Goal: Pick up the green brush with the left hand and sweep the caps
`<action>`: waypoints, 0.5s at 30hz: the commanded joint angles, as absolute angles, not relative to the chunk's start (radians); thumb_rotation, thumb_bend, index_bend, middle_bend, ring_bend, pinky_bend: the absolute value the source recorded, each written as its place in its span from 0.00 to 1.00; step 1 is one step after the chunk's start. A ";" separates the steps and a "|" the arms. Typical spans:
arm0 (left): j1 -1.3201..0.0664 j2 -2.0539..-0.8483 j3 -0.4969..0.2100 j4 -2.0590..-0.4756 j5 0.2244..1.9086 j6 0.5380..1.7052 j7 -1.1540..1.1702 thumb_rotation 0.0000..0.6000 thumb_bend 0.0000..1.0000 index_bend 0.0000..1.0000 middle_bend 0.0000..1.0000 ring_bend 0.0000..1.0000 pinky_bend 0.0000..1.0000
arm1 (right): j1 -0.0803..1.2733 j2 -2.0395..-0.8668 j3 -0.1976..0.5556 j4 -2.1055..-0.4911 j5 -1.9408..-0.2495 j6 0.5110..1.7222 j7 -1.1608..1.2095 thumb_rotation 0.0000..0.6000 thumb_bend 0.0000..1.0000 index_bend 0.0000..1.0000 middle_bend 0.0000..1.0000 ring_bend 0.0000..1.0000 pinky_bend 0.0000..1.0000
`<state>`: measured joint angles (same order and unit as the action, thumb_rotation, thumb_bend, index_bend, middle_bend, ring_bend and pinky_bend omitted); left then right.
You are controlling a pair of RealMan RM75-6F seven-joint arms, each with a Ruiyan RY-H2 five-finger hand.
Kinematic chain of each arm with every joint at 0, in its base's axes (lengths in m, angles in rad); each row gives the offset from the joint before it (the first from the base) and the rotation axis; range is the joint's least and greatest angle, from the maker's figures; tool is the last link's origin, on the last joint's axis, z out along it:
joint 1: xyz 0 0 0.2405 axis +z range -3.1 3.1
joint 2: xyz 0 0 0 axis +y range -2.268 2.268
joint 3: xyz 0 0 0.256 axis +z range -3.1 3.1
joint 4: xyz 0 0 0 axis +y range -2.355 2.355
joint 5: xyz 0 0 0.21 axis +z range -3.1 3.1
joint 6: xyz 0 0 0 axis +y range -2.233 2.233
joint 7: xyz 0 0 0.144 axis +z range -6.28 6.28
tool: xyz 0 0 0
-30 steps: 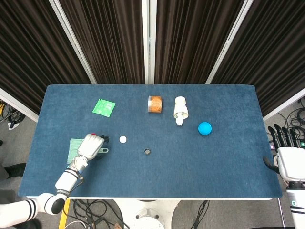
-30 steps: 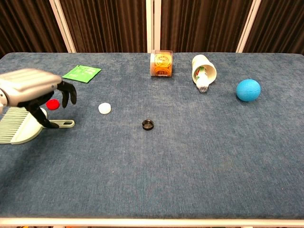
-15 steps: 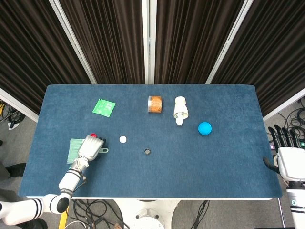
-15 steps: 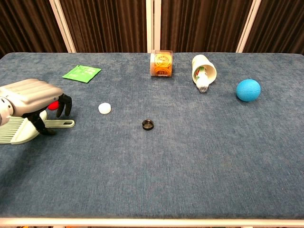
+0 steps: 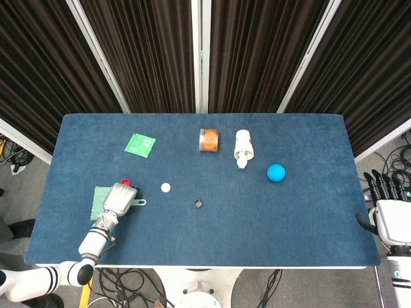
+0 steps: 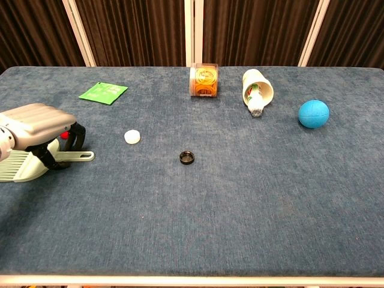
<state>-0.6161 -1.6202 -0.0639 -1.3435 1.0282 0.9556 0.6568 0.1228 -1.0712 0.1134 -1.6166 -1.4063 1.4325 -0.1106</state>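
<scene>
The green brush [image 5: 98, 201] [image 6: 18, 168] lies flat on the blue table [image 5: 270, 224] at the left, its handle pointing right. My left hand [image 5: 119, 197] [image 6: 37, 123] sits low over the brush neck, its fingers curled around the handle. A red cap [image 5: 126, 182] [image 6: 64, 135] peeks out just behind that hand. Right of it lie a white cap [image 5: 166, 187] [image 6: 132, 137] and a black ring cap [image 5: 198, 204] [image 6: 187, 157]. Off the table's right edge, my right hand [image 5: 388, 206] hangs with fingers apart, holding nothing; the chest view does not show it.
Along the back lie a green packet [image 5: 140, 144] [image 6: 103, 92], an orange-filled clear jar [image 5: 209, 140] [image 6: 204, 80] on its side and a white bottle [image 5: 243, 147] [image 6: 257, 90]. A blue ball [image 5: 276, 172] [image 6: 314, 114] sits at the right.
My left hand has come down onto the brush and its fingers have curled in around the handle, covering most of the red cap. The brush and caps have not moved.
</scene>
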 commanded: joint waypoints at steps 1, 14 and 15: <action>-0.615 -1.622 -0.058 -1.338 1.031 0.957 0.651 1.00 0.27 0.46 0.51 0.79 0.96 | 0.122 -1.070 0.112 -1.618 -1.407 1.432 -0.109 1.00 0.12 0.00 0.02 0.00 0.00; -0.590 -1.589 -0.039 -1.323 1.160 0.989 0.474 1.00 0.42 0.53 0.57 0.80 0.97 | 0.117 -1.059 0.108 -1.634 -1.414 1.435 -0.094 1.00 0.12 0.00 0.02 0.00 0.00; -0.586 -1.580 -0.039 -1.325 1.178 0.997 0.448 1.00 0.42 0.53 0.57 0.80 0.97 | 0.117 -1.058 0.107 -1.635 -1.414 1.435 -0.093 1.00 0.12 0.00 0.02 0.00 0.00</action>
